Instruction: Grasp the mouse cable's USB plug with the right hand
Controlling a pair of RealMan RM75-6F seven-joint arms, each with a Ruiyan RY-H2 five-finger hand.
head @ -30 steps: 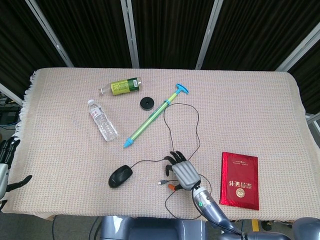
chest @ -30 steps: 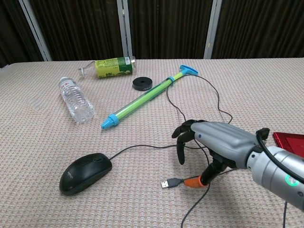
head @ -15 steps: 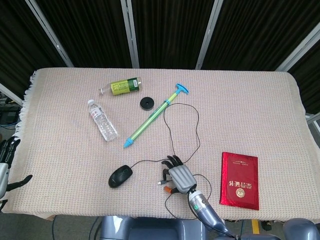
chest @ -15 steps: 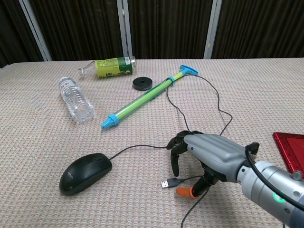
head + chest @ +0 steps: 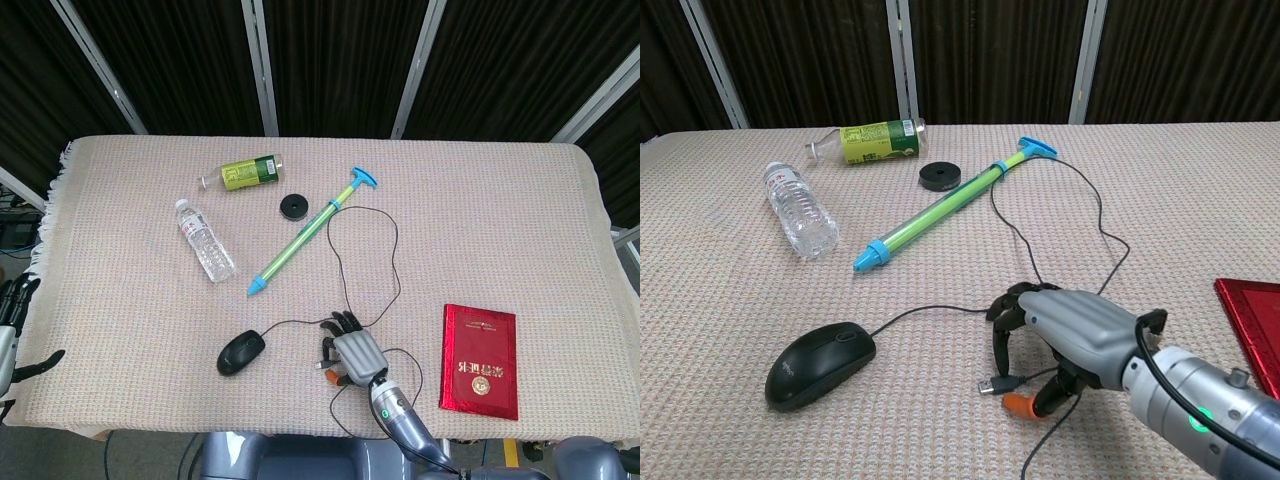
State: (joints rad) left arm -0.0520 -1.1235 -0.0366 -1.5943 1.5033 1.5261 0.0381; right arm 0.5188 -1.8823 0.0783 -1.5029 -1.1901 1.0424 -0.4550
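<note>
The black mouse [image 5: 241, 353] [image 5: 820, 363] lies near the table's front edge. Its thin cable [image 5: 930, 310] loops away and back to a silver USB plug [image 5: 990, 386] [image 5: 321, 366] lying flat on the cloth. My right hand [image 5: 1065, 335] [image 5: 356, 354] hovers just right of the plug, dark fingers [image 5: 1001, 340] curled down above it and the orange-tipped thumb [image 5: 1019, 403] low on the near side. The plug's metal end sticks out to the left, with nothing visibly pinching it. My left hand [image 5: 14, 325] shows at the far left edge, off the table, fingers apart and holding nothing.
A clear water bottle [image 5: 205, 240] [image 5: 800, 212], a green-labelled bottle [image 5: 250, 172], a black disc [image 5: 294, 206] and a long green tube with blue ends [image 5: 300, 240] lie farther back. A red booklet [image 5: 480, 360] [image 5: 1250, 320] sits to the right of my right hand.
My right hand has slid left and toward the front edge, dropping lower. Its fingers now hang over the USB plug and the thumb tip has come close beside it. The plug has not moved.
</note>
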